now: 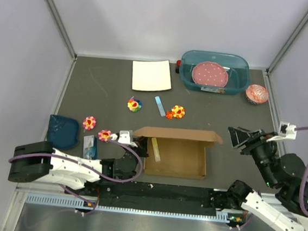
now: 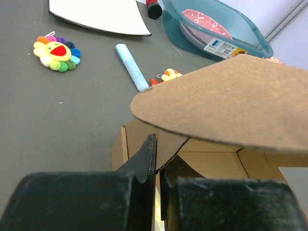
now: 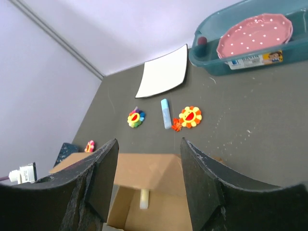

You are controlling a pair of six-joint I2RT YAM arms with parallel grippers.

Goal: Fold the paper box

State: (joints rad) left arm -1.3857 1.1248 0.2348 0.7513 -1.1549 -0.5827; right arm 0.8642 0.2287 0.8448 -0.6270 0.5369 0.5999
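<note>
The left gripper [image 2: 156, 161] has its black fingers [image 2: 146, 161] pressed together at the left end wall of the plain brown corrugated cardboard box [image 1: 180, 159]. I cannot tell whether any cardboard is pinched between them. Just beyond and above them, the box's rounded lid flap [image 2: 231, 101] overhangs. The right gripper [image 3: 149, 144] is spread, grasping nothing, and hangs off the box's right end, apart from it. The box probably handles light, stiff in its panels and yielding only along creases, so a flap's free edge seems the best hold. It sits open side up, long axis running from one gripper to the other, lid hinged on the far side.
</note>
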